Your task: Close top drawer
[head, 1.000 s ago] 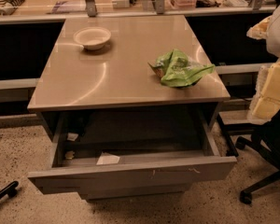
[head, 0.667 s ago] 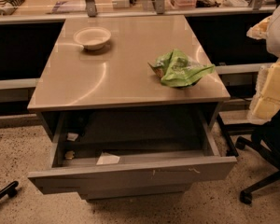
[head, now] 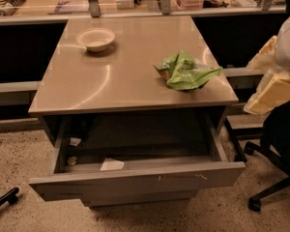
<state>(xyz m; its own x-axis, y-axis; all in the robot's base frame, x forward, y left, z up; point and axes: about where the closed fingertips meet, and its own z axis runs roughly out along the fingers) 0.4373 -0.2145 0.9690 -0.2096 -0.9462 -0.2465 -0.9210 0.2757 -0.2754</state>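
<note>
The top drawer [head: 135, 181] is a wide grey metal drawer under the table top, pulled far out toward me. Its flat front has small pale scratches right of centre. Inside lie a white paper scrap [head: 111, 165] and two small bits at the left [head: 72, 151]. My gripper [head: 270, 92] shows as pale cream and white parts at the right edge. It is higher than the table top and well apart from the drawer, to its upper right.
A white bowl [head: 95, 37] and a crumpled green bag [head: 186, 71] sit on the table top [head: 116, 81]. A narrower grey drawer front [head: 140, 197] lies below. A black office chair base [head: 273, 178] stands on the right, a black object [head: 5, 199] on the floor left.
</note>
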